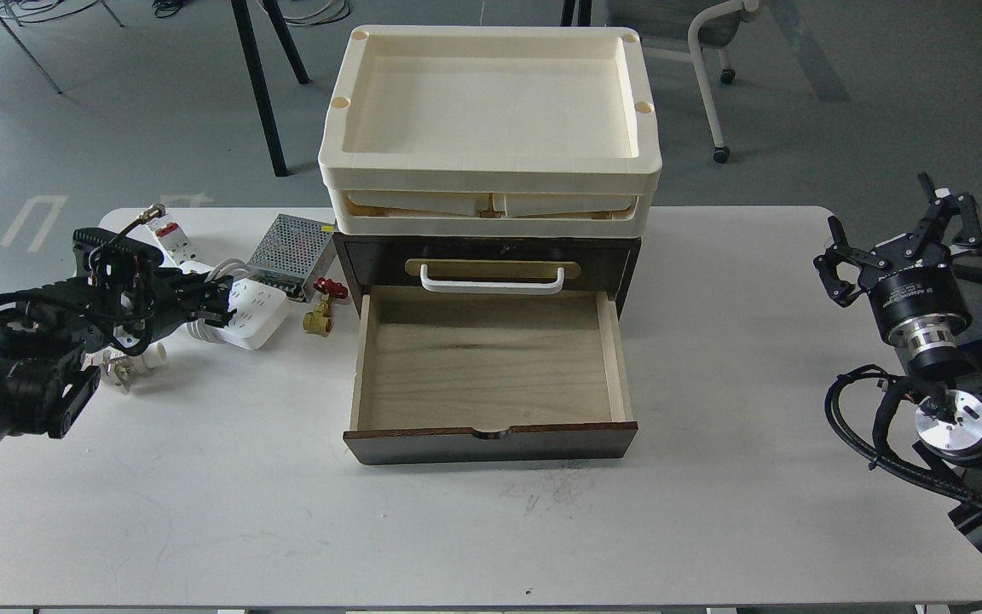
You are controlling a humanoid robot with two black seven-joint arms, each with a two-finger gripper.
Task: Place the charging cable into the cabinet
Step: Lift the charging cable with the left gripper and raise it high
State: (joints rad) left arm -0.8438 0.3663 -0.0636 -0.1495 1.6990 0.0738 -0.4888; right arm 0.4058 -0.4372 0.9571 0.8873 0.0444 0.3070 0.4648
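Power strip on the table's left, drawer pulled out.

From the head view I saw the power strip [248, 311] lying on the white table [713, 529], left of the cabinet [491, 256], its cord wound round it. My left claw [211, 300] sat over the strip's near end, its fingers closed on it. My right claw [900, 247] hung well apart over the table's right edge with its fingers spread, holding nothing. The drawer [491, 375] stood pulled out. Cream trays [491, 183] were stacked on the cabinet. A metal mesh box [291, 243] and a red-handled brass valve [323, 304] lay between strip and cabinet.
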